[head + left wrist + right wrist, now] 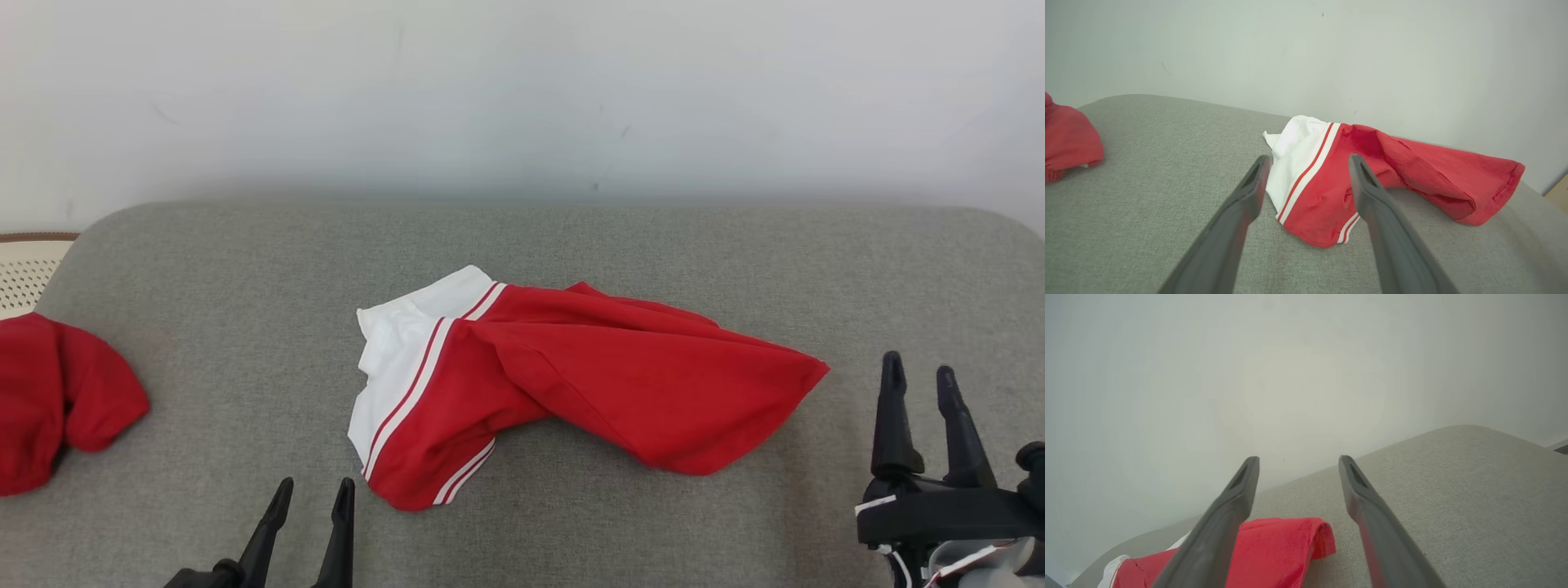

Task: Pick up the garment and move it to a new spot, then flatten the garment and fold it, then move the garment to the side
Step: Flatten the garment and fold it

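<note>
Crumpled garment (571, 384), centre frame
Left gripper (317, 486) and right gripper (918, 367) are spread empty; one layer may be pinched, wrinkles trapped.

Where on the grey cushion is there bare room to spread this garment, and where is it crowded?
Bare: the strip of grey cushion between the red-and-white garment and the wall; the stretch between it and the second red garment; the front, between left gripper and right gripper. Crowded: the left end.

Grey fabric surface (204, 392) bears a red-and-white garment (612, 376), red cloth (49, 400) at left.
</note>
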Controlling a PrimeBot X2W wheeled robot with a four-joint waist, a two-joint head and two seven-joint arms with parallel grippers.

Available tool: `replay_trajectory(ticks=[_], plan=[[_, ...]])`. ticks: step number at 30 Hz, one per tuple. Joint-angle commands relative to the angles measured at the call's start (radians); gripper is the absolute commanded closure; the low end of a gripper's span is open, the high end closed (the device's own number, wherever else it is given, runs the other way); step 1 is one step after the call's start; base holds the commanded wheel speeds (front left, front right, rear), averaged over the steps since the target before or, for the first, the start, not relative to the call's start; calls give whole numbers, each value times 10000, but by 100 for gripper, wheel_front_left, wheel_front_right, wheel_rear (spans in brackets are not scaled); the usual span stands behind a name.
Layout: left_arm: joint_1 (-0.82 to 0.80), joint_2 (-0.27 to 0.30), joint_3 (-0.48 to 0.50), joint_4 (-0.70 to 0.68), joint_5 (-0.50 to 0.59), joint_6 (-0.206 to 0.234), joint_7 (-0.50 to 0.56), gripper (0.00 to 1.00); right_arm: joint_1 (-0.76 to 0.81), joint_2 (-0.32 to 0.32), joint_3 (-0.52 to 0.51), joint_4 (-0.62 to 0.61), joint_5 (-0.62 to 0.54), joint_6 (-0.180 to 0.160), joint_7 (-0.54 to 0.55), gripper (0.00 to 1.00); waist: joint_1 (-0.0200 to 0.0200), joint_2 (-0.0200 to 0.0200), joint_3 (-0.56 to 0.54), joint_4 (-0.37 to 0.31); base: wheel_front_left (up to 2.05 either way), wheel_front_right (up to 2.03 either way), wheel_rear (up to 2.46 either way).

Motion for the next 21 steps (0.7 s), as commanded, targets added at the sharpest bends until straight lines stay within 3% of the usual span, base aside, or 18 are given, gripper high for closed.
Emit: replay_trajectory(ticks=[1,11,21], plan=[[145,27,63,88,71,-29,-38,0,171,73,77,-142,-132,4,47,0,0,0,24,-40,0,0,0],[-213,85,175,505,189,-204,-39,0,238,341,303,-539,-411,4,371,0,0,0,152,-228,0,0,0],[-1517,459,172,1469,-69,-837,464,0,-42,419,787,-509,-621,4,466,0,0,0,557,-602,0,0,0]])
